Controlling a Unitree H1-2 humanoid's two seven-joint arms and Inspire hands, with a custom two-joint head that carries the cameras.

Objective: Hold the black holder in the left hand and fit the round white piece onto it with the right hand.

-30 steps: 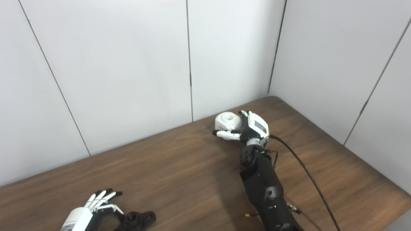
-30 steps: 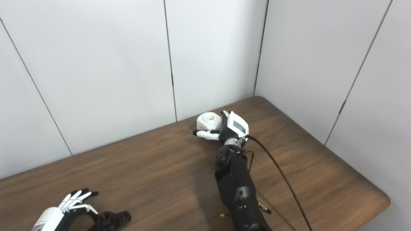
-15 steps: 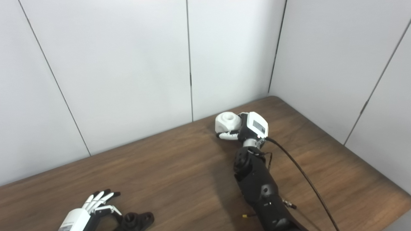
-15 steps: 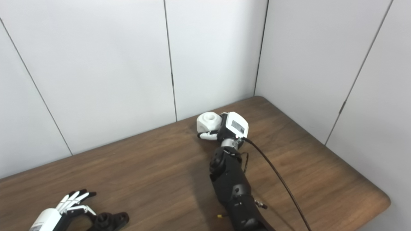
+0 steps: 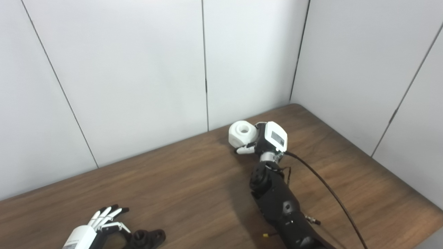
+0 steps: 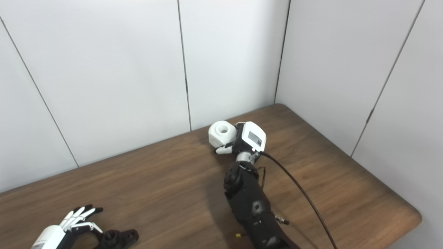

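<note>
The round white piece [image 5: 241,133], a chunky knob with a hole in its top, is at the far side of the wooden table [image 5: 193,186], close to the wall. My right hand [image 5: 267,139] is shut on it, fingers curled around its right side and thumb under it; it looks tilted and slightly off the table. The black holder [image 5: 148,237] lies at the near left edge. Just left of it my left hand [image 5: 100,224] is open, fingers spread, the thumb reaching toward the holder; whether it touches I cannot tell.
A black cable [image 5: 328,193] runs from my right wrist toward the near right edge. White wall panels [image 5: 138,69] stand directly behind the table and along its right side. The table's right corner [image 6: 412,214] is rounded.
My right hand's fingers and thumb closed around the white piece, which then shifted slightly left and tilted. The left hand and holder hardly moved.
</note>
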